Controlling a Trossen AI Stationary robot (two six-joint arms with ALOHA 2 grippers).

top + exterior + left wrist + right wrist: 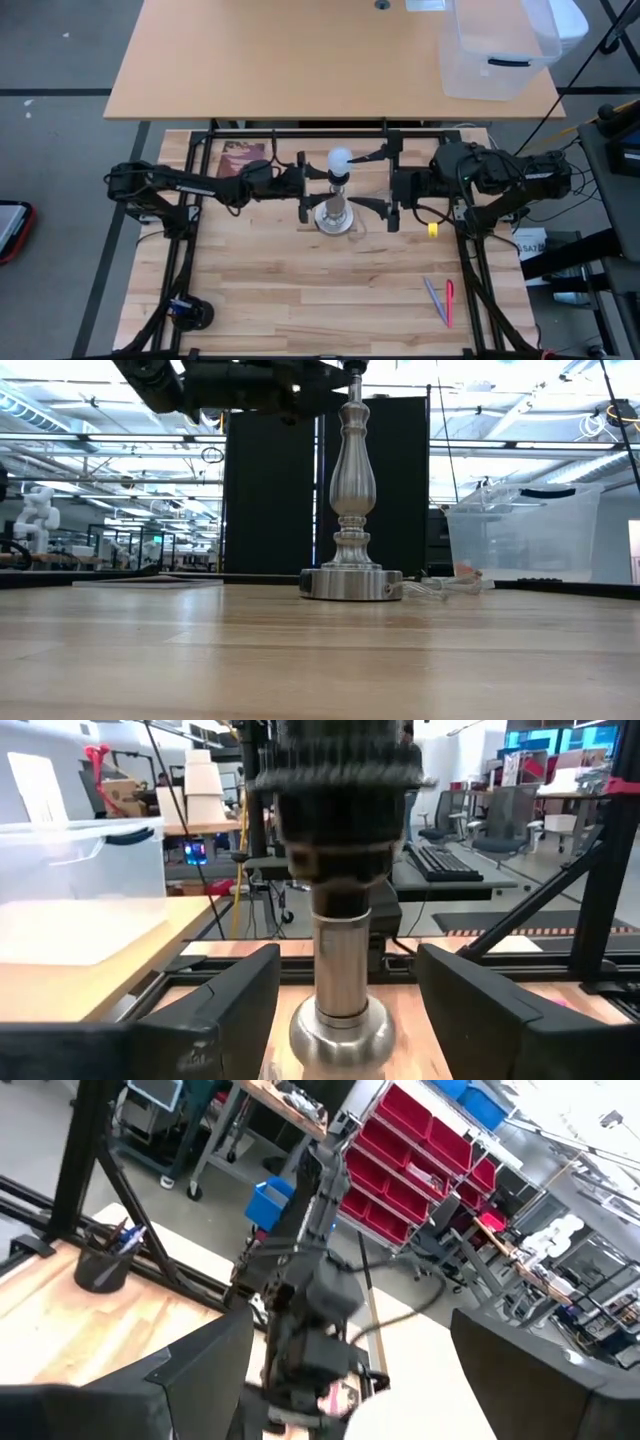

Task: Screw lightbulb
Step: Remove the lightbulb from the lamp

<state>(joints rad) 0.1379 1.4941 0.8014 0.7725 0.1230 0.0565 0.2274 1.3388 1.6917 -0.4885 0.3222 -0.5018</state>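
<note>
Right in front of your left wrist camera, the dark socket (340, 810) fills the view with your left gripper (345, 1010) fingers spread either side of the lamp stand's (334, 212) silvery stem — apart from it, gripping nothing. From above, the lightbulb (340, 158) sits upright on top of that stand, long axis vertical, just beside and slightly above your left fingertips — though your right arm is the nearer one. Your right gripper (392, 200) waits on the other side of the stand, fingers wide and empty. The stand rests on the pale wooden table (300, 290); a clear plastic bin (495, 50) sits on the desk beyond, a workshop behind.
</note>
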